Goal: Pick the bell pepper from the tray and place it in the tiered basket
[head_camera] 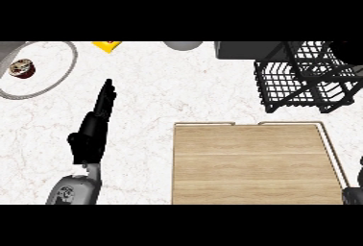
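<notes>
Bell pepper is not seen on the tray (212,158), nor in the tiered basket (284,91). Left hand (96,125) is rested on the tabletop (156,81), fingers straight. Right hand (353,192) is barely shown at the edge; grasp cannot be told. Transport step judged; basket approach needed next.

The left hand (96,122) rests open on the counter (156,86), beside a wooden tray (251,163). A black basket (305,77) stands behind the tray.
</notes>
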